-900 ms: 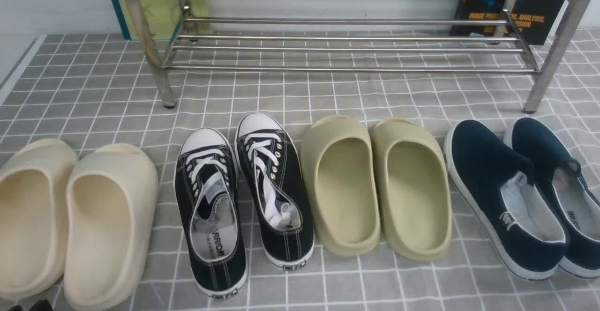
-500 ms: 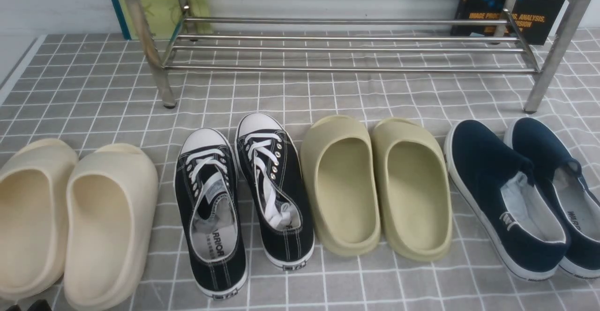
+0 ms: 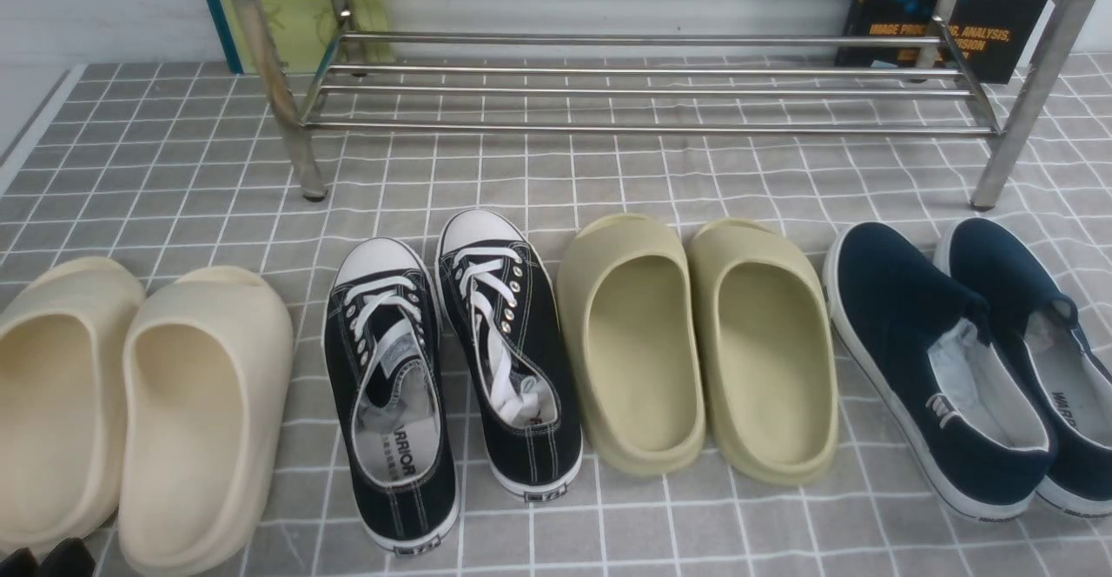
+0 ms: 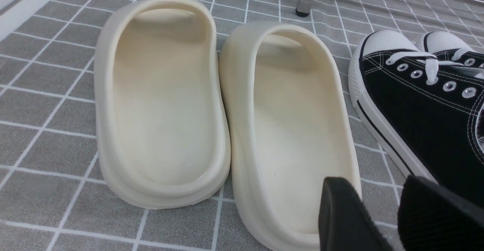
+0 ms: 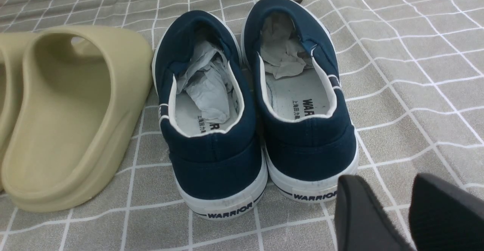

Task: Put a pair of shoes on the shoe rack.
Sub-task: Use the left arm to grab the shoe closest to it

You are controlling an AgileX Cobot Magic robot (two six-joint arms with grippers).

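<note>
The pair of shoes, black canvas sneakers with white laces and toe caps, stands side by side on the checked cloth: one [image 3: 391, 386] on the left, the other [image 3: 512, 342] just right of it, toes toward the shoe rack [image 3: 643, 129]. The silver tube rack spans the back and holds nothing. My left gripper [image 4: 376, 185] is open and empty, low behind the heel of a cream slide, with the left sneaker [image 4: 416, 107] beside it. Only its tips [image 3: 39, 560] show in the front view. My right gripper [image 5: 385, 183] is open and empty behind the navy shoes' heels.
Cream slides [image 3: 130, 403] lie left of the sneakers, olive slides [image 3: 695, 342] right of them, navy slip-ons [image 3: 956, 360] stuffed with paper at far right. Books [image 3: 295, 21] [image 3: 956, 29] lean on the wall behind the rack. The table's edge [image 3: 35, 125] runs along the left.
The left gripper's tips have come a little further into the bottom left corner of the front view. The shoes and rack have not moved.
</note>
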